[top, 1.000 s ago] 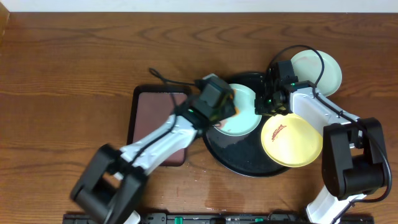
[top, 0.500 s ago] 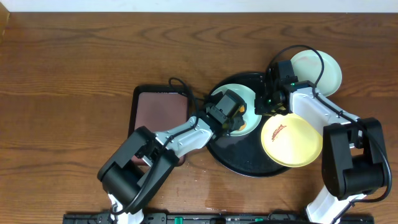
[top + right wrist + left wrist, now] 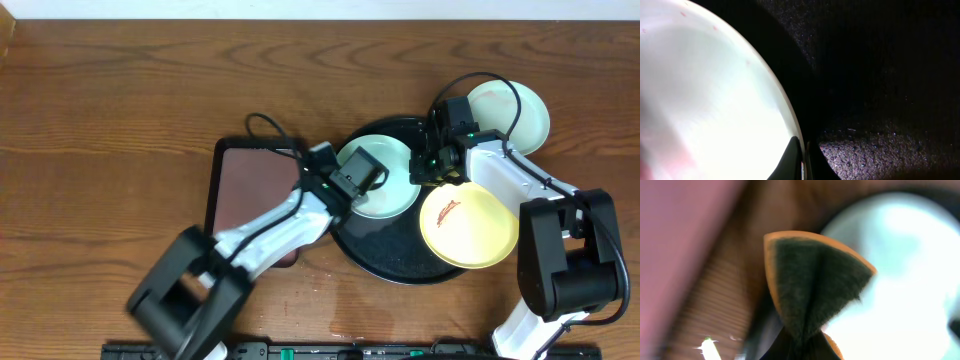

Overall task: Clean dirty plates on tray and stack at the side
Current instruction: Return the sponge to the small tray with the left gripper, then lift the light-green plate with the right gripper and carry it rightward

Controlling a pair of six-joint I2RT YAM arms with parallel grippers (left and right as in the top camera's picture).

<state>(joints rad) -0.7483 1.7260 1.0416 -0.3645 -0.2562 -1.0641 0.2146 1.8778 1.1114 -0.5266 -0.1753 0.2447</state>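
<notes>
The black tray [image 3: 385, 250] holds a pale mint plate [image 3: 395, 190] and, over its right rim, a yellow plate [image 3: 470, 228] with a reddish-brown smear. My left gripper [image 3: 352, 180] is over the mint plate's left edge, shut on a folded orange sponge [image 3: 812, 280] with a dark scrub face. The plate [image 3: 900, 280] lies just right of the sponge. My right gripper [image 3: 425, 170] is shut on that plate's right rim; its fingers [image 3: 802, 160] pinch the plate's edge [image 3: 705, 100] above the tray [image 3: 880, 75]. A second mint plate [image 3: 515, 118] lies on the wood beyond the tray.
A rectangular maroon tray [image 3: 250, 195] lies left of the black tray, under my left arm; it shows blurred in the left wrist view [image 3: 680, 245]. Dark wood tabletop [image 3: 120, 110] surrounds everything.
My left gripper swept the sponge onto the middle of the mint plate, then back to its left edge. The right gripper and all three plates stayed put.
</notes>
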